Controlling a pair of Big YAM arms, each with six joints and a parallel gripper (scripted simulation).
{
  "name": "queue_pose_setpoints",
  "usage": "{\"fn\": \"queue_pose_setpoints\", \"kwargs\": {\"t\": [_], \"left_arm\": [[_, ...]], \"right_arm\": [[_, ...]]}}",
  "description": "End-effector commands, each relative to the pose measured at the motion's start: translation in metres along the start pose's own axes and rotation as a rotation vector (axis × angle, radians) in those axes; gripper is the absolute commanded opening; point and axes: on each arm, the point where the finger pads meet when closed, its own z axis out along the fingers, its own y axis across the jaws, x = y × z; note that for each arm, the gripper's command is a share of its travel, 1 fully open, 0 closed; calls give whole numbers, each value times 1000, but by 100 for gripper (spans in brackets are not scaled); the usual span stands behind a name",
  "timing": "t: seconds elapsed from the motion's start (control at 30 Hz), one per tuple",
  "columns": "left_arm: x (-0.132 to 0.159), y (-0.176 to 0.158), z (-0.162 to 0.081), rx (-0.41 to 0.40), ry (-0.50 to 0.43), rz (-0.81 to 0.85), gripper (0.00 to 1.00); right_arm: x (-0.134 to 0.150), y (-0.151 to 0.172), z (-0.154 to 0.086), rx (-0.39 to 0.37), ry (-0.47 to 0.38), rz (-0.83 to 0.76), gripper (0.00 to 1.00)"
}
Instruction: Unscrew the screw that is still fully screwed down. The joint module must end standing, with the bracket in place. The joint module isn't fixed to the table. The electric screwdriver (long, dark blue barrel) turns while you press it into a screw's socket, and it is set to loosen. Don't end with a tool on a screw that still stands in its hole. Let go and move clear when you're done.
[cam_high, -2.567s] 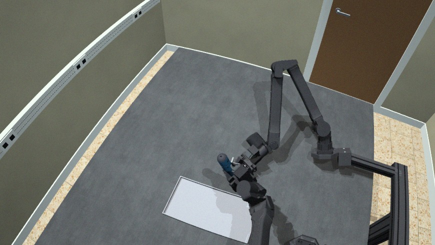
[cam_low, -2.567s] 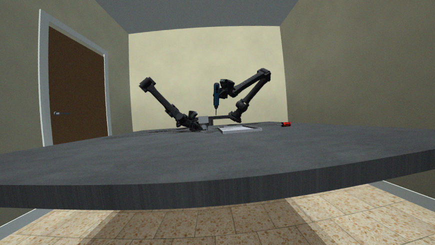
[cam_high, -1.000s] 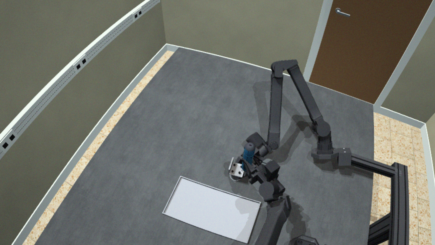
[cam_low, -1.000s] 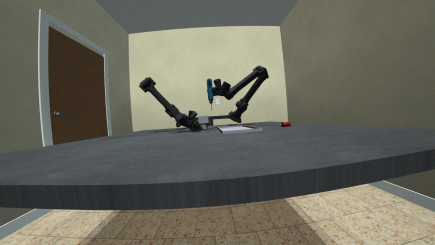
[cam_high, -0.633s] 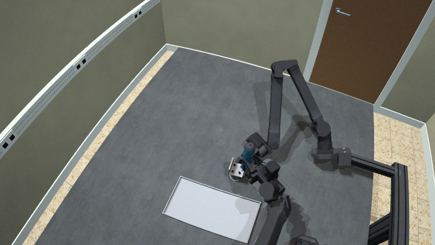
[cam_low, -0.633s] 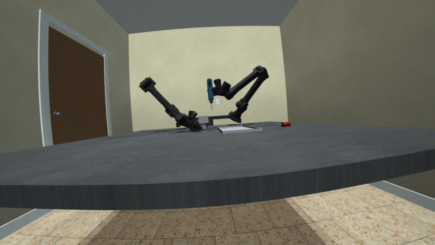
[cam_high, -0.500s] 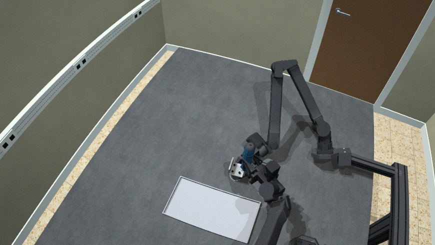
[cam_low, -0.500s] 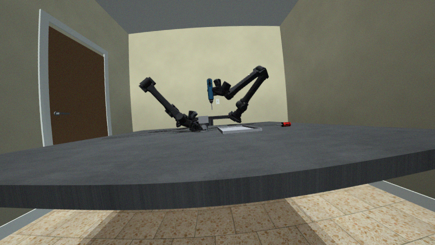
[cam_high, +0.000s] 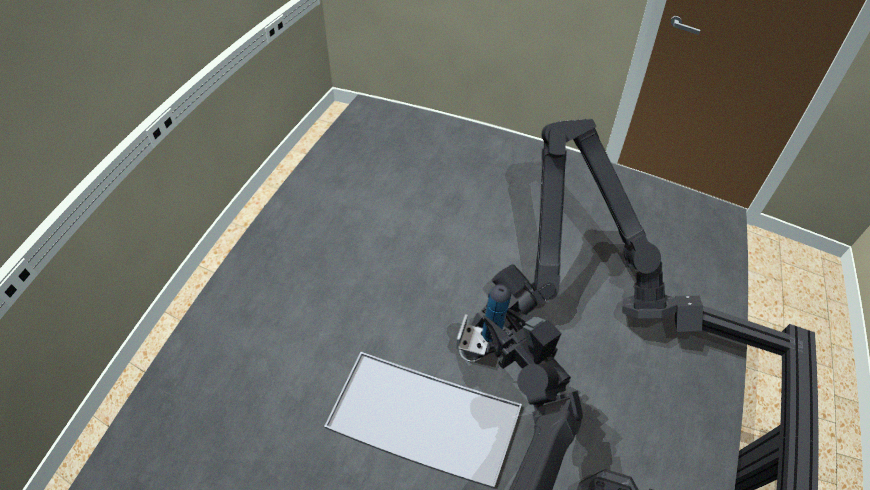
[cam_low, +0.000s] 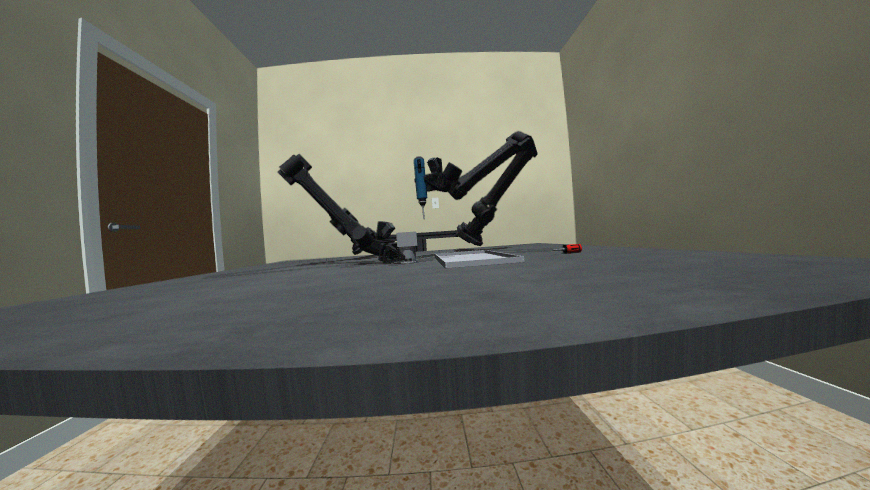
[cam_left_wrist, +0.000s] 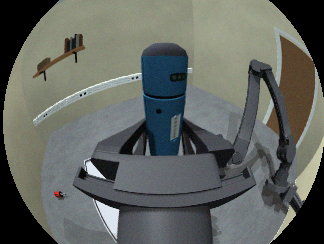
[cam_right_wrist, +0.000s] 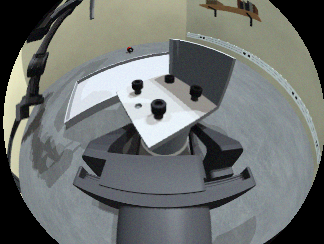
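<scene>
I judge the job to be short of the actual loosening. My left claw (cam_high: 491, 333) (cam_low: 421, 181) (cam_left_wrist: 165, 145) is closed around the blue electric screwdriver (cam_high: 497, 309) (cam_low: 420, 177) (cam_left_wrist: 164, 115) (cam_right_wrist: 92, 9), bit down and well clear above the bracket (cam_high: 476, 345) (cam_low: 406, 239) (cam_right_wrist: 150, 132). My right claw (cam_high: 479, 319) (cam_low: 398, 254) (cam_right_wrist: 165, 146) grips the joint module (cam_high: 470, 358) (cam_low: 409, 252) (cam_right_wrist: 172, 148), which stands upright on the tabletop (cam_high: 377, 243) (cam_low: 426, 316) (cam_left_wrist: 65, 150) (cam_right_wrist: 260, 140) with the bracket on top. So tool pickup and bracing are done. By the right wrist view's clock, the screw at twelve (cam_right_wrist: 169, 79) looks seated, while those near ten (cam_right_wrist: 137, 86), two (cam_right_wrist: 195, 92) and six (cam_right_wrist: 158, 107) stand proud; a bare hole (cam_right_wrist: 138, 106) shows near nine. What remains, I reckon, is to line the bit up over the twelve o'clock screw, press in, let it back out, then lift away, leaving module and bracket standing. Whether that screw has begun turning I can't tell, but it looks untouched.
</scene>
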Motion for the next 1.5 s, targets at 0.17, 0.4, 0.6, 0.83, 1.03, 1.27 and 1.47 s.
{"fn": "queue_pose_setpoints", "kwargs": {"t": [0.17,0.4,0.6,0.83,1.03,1.27,1.47], "left_arm": [[-37,0,10,-17,-87,-39,42],[-38,0,10,-17,-90,-48,42],[-38,0,10,-17,-90,-48,42],[-31,3,20,-24,-74,-42,42],[-26,8,30,-35,-64,-41,42],[-26,8,33,-35,-64,-41,42],[-28,10,39,-38,-70,-42,42]], "right_arm": [[-5,-3,1,9,-11,-4,59],[-5,-3,1,9,-11,-4,59],[-5,-3,1,9,-11,-4,59],[-5,-3,1,9,-11,-4,59],[-5,-3,1,9,-11,-4,59],[-5,-3,1,9,-11,-4,59],[-5,-3,1,9,-11,-4,59]]}}
